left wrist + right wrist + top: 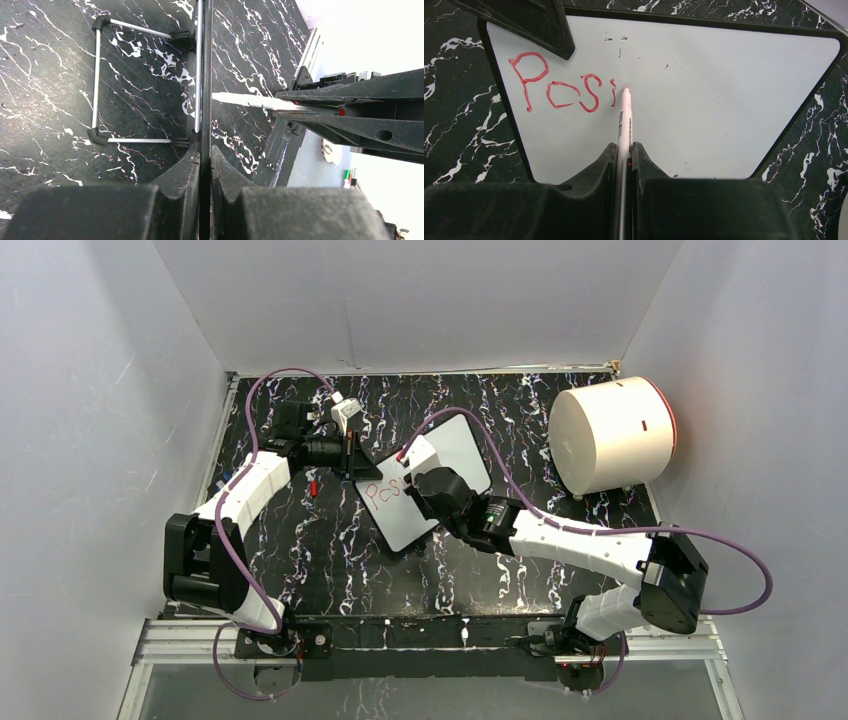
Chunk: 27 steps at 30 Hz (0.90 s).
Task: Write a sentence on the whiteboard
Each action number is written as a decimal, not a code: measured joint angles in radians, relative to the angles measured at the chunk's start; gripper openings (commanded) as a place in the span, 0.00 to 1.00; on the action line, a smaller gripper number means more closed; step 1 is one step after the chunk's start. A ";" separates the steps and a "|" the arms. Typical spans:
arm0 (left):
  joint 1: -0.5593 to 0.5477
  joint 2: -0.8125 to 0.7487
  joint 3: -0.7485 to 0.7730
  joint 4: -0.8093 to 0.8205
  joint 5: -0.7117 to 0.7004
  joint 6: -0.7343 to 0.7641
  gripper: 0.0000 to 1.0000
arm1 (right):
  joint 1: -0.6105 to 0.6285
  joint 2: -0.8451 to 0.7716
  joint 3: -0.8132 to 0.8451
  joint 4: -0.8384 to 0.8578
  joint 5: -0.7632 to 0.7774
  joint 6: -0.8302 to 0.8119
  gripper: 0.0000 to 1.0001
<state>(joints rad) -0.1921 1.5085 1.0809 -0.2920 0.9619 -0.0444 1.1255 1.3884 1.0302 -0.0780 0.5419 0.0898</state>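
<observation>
My right fingers [611,160] clamp the marker [625,120], tip at the red letters [561,92]. My left fingers [192,167] pinch the whiteboard [714,100] frame, mid-counter [320,550]. Board looks light, stiff, slick: grip frame only.

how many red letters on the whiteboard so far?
4, in one row at the left end of the whiteboard, right wrist view: P, o, s, then i just left of the marker tip. The left fingers cover the corner above P, so a mark there could be hidden.
</observation>
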 measured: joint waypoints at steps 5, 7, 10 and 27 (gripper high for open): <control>0.000 0.000 0.001 0.000 0.000 0.000 0.00 | 0.000 0.002 0.000 0.002 -0.001 -0.002 0.00; 0.000 0.001 0.001 0.000 0.001 0.000 0.00 | 0.000 0.006 0.000 0.004 -0.003 -0.004 0.00; 0.000 0.001 0.001 0.000 0.001 0.000 0.00 | 0.000 0.013 0.000 0.005 -0.004 -0.006 0.00; 0.000 0.002 0.001 0.000 0.003 0.000 0.00 | -0.004 0.017 0.000 0.006 0.043 -0.012 0.00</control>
<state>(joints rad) -0.1921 1.5108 1.0821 -0.2920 0.9649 -0.0441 1.1217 1.4052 1.0302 -0.0719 0.5846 0.0776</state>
